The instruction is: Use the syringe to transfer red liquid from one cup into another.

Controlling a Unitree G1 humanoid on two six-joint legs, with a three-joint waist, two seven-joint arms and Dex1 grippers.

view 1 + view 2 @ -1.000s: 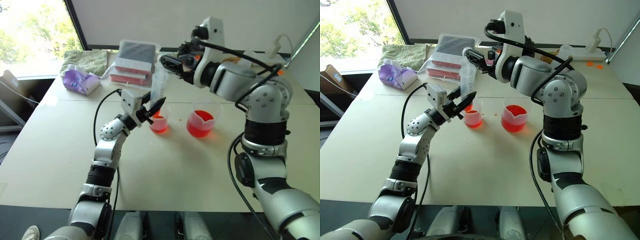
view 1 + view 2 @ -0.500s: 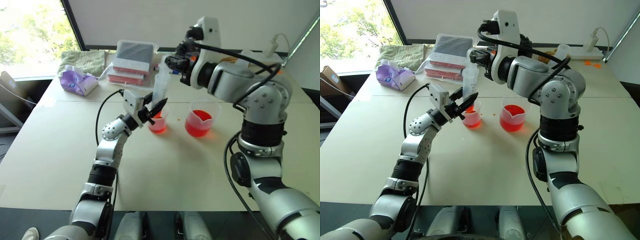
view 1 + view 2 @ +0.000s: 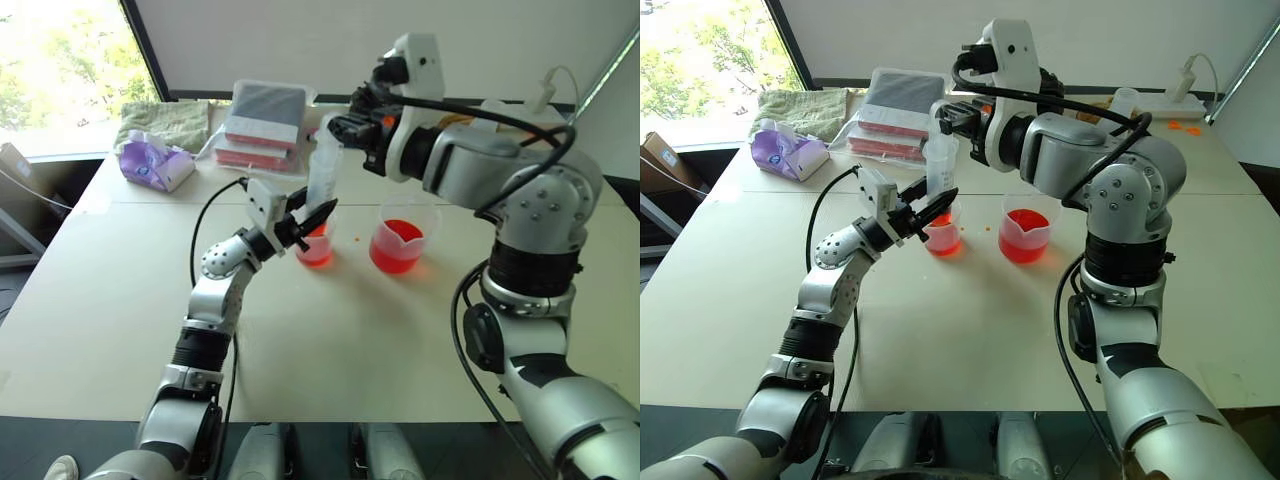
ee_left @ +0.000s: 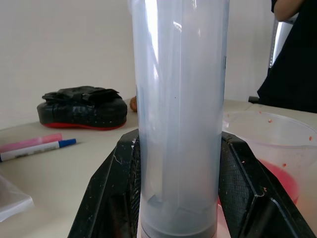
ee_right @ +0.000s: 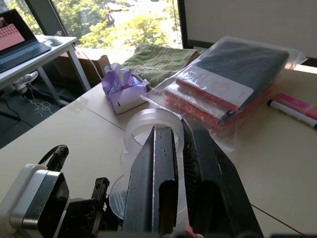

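Standing upright over the smaller cup [image 3: 317, 248]: syringe [image 3: 322, 172], barrel clamped by left gripper [image 3: 305, 220], plunger top pinched by right gripper [image 3: 338, 127].

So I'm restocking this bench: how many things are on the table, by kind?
Cups with red liquid: 2, the spouted beaker and the smaller cup
Syringe: 1
Marker pens: 2
Tissue box: 1
Green towel: 1
Bagged pack: 1
Total: more than 8, with the other things at the back
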